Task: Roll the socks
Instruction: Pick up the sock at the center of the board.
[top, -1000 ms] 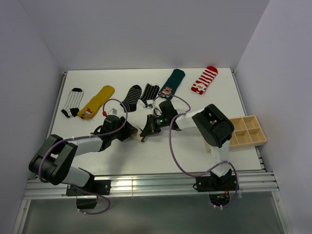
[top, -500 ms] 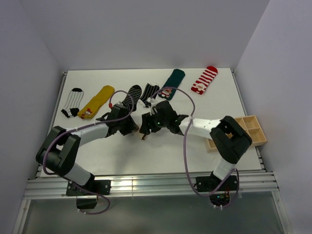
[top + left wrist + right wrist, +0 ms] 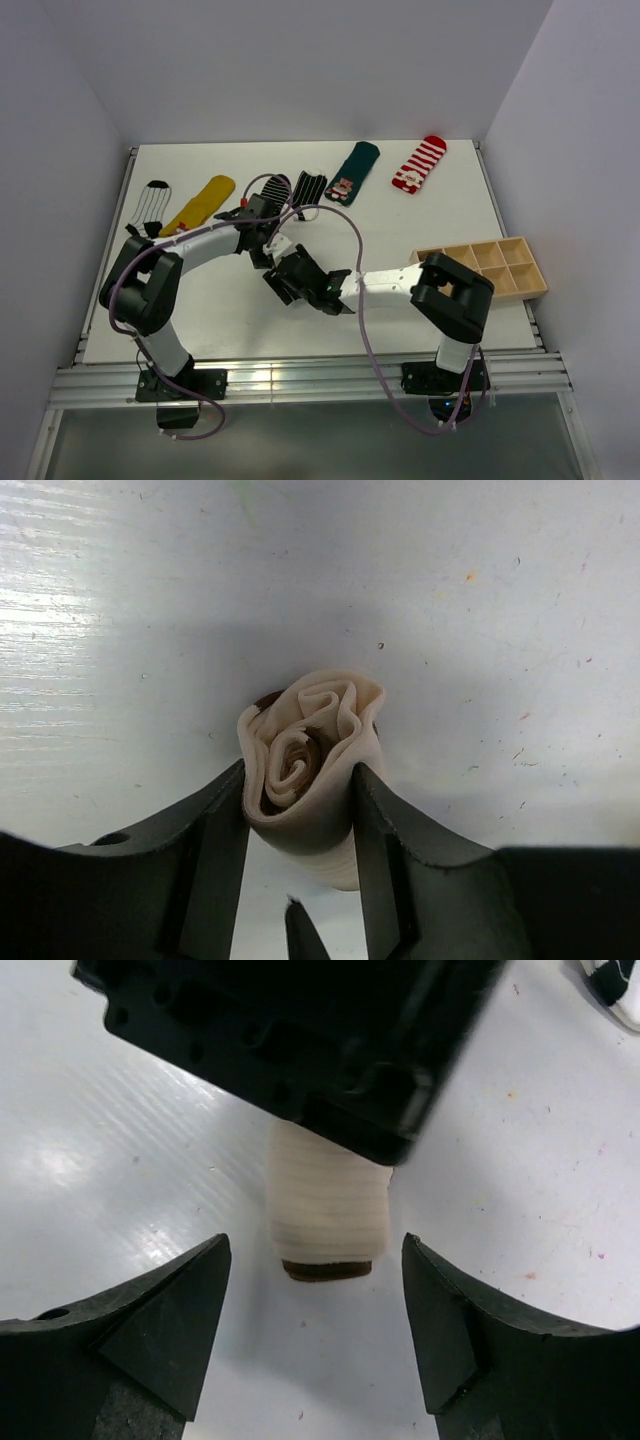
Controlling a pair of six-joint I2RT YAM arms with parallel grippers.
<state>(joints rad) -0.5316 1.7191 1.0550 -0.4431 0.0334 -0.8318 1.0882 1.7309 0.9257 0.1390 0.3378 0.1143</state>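
Pale lilac walls [image 3: 300,60] are enclosing a white table [image 3: 400,230] whose painted top is showing fine brush-like streaks and small specks in the wrist views. Along the upper part of the overhead frame, flat socks are lying in a row: a black-and-white striped sock [image 3: 150,205] at the left, a mustard sock [image 3: 203,203] beside it, a black sock with thin white lines [image 3: 310,187] near the middle, a teal sock [image 3: 353,170] and a red-and-white striped sock [image 3: 420,165] toward the right. A light wooden tray [image 3: 482,270], divided into square compartments, is sitting at the right edge. Near the middle of the table the left gripper [image 3: 298,790] is pinching a rolled cream sock [image 3: 310,750] between its black fingers [image 3: 215,850], squeezing the soft knit into a rose-like spiral with a brown strip showing at its core. In the right wrist view the same roll is appearing as a ribbed cream cylinder ending in a brown band, held under the left arm's black housing. The right gripper [image 3: 315,1245] is standing open, its wedge-shaped fingers on either side of the roll's end and apart from it.
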